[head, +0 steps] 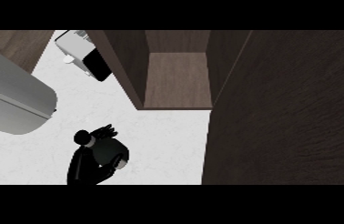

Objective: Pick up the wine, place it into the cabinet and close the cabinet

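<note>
The cabinet (176, 77) hangs open at the top middle, and its brown shelf is bare. Its open door (275, 109) is a wide dark panel covering the whole right side of the view. I see the dark wine bottle at the lower left. My left hand (107, 150) shows dark at the lower left over the white counter (168, 136), fingers spread up and to the right, with the wine bottle right at it. The right hand does not show, and the door hides whatever lies beneath it.
A white and black appliance (84, 52) stands at the back left beside the cabinet's side wall. A large grey rounded object (20, 102) fills the left edge. White counter lies between my left hand and the cabinet.
</note>
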Tool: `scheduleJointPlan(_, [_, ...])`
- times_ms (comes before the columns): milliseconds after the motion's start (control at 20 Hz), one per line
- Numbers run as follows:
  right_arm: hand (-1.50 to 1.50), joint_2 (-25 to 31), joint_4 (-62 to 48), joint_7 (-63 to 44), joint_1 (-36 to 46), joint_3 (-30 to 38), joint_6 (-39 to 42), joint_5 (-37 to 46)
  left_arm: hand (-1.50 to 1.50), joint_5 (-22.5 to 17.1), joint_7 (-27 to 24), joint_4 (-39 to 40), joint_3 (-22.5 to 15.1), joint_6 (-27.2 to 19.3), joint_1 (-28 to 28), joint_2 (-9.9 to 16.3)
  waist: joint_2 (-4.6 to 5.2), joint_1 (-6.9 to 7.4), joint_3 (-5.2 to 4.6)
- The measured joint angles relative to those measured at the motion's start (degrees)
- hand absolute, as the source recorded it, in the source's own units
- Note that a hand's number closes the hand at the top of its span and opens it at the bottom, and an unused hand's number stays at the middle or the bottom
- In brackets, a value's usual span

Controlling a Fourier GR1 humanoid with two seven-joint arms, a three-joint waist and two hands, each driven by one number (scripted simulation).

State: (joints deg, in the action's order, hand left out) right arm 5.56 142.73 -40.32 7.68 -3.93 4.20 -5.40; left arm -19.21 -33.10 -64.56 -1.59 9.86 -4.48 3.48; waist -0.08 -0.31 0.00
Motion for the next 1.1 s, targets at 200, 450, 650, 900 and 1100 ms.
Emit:
scheduleJointPlan(200, [-1.5,-0.83,-0.09,1.25,-1.3,-0.65,0.34,0.12,1.5,2.59,-2.74,0.89,-1.58,0.72,0.73,-0.34,-0.08,0.04,0.11])
scheduleJointPlan(450, [-1.5,-1.0,-0.19,2.06,-2.13,-0.15,1.02,0.07,1.5,7.8,-5.44,0.31,-3.36,-1.82,1.98,0.26,-0.18,0.02,0.19])
scheduleJointPlan(650, [-1.5,-0.92,0.04,1.29,-2.02,-0.44,0.98,0.13,1.5,9.41,-6.15,0.22,-2.57,-3.2,3.27,1.31,-0.16,0.03,0.13])
scheduleJointPlan(900, [-1.5,-1.29,-0.21,2.54,-2.77,-0.36,1.73,0.13,1.5,6.42,-4.69,1.11,2.17,0.14,3.98,6.2,-0.04,0.1,0.05])
scheduleJointPlan(1100, [-1.5,-1.68,-0.18,2.27,-2.7,-1.14,1.47,0.33,1.5,6.63,-5.44,-1.53,3.76,-0.55,3.43,7.57,-0.04,0.21,0.02])
